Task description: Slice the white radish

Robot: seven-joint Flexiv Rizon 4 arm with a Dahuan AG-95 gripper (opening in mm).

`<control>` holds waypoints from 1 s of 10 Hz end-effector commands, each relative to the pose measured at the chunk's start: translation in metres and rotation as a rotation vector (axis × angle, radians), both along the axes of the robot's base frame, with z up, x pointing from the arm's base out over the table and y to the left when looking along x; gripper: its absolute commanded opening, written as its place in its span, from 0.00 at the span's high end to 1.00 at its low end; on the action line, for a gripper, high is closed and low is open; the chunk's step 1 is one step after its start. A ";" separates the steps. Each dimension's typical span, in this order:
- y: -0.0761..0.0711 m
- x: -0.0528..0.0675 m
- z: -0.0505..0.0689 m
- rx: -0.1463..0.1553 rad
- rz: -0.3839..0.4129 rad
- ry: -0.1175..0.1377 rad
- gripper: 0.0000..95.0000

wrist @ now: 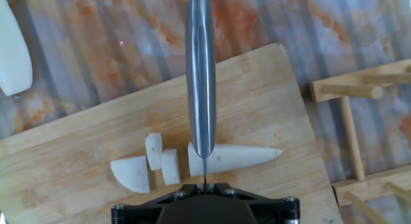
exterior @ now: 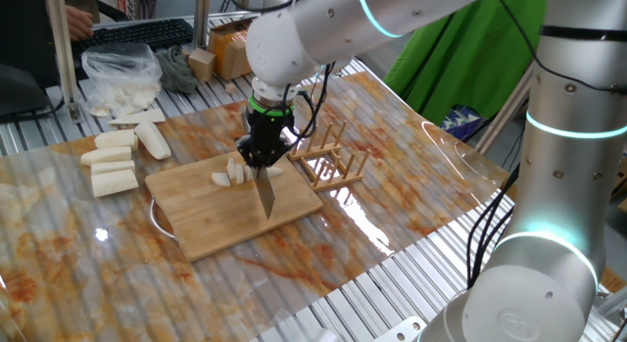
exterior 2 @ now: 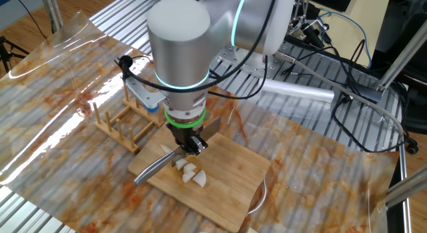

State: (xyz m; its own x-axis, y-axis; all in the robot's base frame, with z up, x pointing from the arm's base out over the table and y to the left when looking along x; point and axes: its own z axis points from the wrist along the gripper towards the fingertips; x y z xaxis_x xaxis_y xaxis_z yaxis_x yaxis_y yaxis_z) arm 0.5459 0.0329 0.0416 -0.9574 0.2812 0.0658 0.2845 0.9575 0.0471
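The white radish (wrist: 234, 157) lies on the bamboo cutting board (wrist: 257, 89), its pointed tip to the right. Three cut pieces (wrist: 151, 163) lie just left of it. My gripper (wrist: 204, 184) is shut on a steel knife (wrist: 200, 76), held edge-down over the radish's blunt left end. In one fixed view the knife (exterior: 265, 193) points down at the board beside the radish pieces (exterior: 233, 172). In the other fixed view the gripper (exterior 2: 190, 145) holds the knife (exterior 2: 155, 168) above the pieces (exterior 2: 190, 173).
A wooden dish rack (exterior: 328, 158) stands right of the board. Several bigger white chunks (exterior: 113, 161) and a clear bag of white pieces (exterior: 122, 75) lie at the back left. One chunk (wrist: 13, 47) shows top left in the hand view.
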 end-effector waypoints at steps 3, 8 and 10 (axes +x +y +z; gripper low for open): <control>0.004 0.001 -0.016 -0.002 -0.008 -0.017 1.00; -0.005 0.000 0.008 0.013 0.009 0.016 1.00; -0.006 -0.002 0.010 0.006 0.010 0.020 1.00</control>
